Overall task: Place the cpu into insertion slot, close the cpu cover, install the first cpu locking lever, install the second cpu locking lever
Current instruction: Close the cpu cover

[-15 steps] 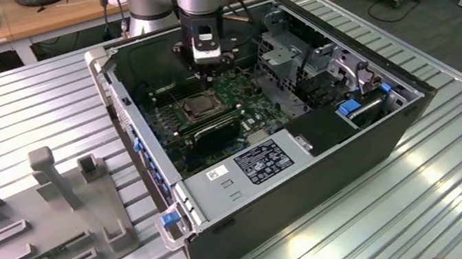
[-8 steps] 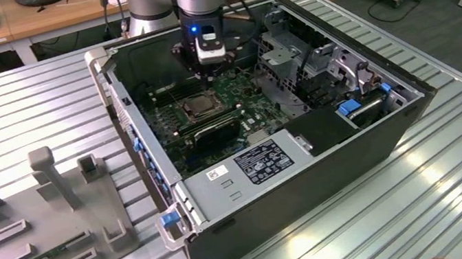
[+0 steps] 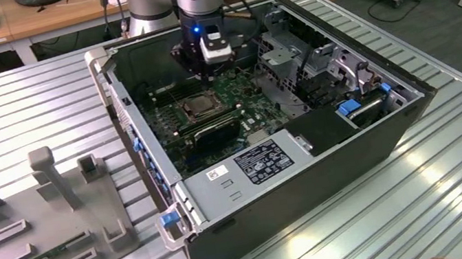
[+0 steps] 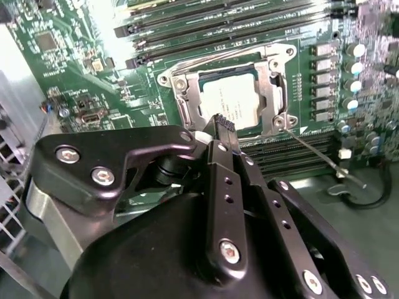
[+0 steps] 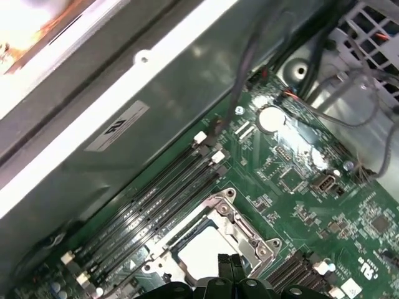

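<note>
Gripper (image 4: 223, 123) fingers pressed together, nothing held; you find it just above cpu cover (image 4: 269, 87), cpu (image 4: 234, 99) under cover, lever (image 4: 324, 159) sticking out beside cover.

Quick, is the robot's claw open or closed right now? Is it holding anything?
Gripper: closed, holding nothing, its tips near the cpu cover.

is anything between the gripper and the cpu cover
Nothing visible does. In the second wrist view the gripper has its tips right by the edge of the cpu cover, which lies flat around the cpu.
</note>
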Tool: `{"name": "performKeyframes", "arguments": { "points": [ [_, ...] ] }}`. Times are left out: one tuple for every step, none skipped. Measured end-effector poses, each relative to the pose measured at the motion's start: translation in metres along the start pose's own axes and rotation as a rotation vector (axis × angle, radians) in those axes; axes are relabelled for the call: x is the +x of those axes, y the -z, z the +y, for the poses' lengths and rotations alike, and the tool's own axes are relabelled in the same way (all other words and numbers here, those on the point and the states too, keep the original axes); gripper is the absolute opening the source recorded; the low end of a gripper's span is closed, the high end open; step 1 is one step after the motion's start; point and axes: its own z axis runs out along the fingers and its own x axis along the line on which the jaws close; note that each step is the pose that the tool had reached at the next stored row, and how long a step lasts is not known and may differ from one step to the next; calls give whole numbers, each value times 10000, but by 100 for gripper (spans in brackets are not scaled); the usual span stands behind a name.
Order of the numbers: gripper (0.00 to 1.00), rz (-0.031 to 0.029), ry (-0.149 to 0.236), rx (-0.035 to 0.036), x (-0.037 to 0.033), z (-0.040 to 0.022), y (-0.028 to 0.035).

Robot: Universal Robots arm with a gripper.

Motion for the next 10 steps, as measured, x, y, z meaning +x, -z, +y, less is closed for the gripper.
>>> {"name": "performKeyframes", "arguments": {
  "points": [
    [10,2,151,0,0,0,0],
    [10,5,294,-1,0,0,-1],
    [10,8,437,-4,0,0,-2],
    [10,10,582,-5,0,0,-3],
    [10,13,730,-6,0,0,-4],
    [10,15,875,-7,0,0,-4],
    [10,18,1027,-8,0,0,-5],
    [10,21,1192,-10,0,0,-6],
    [10,23,1346,-11,0,0,-7],
    [10,26,1501,-13,0,0,-8]
  ]
}}
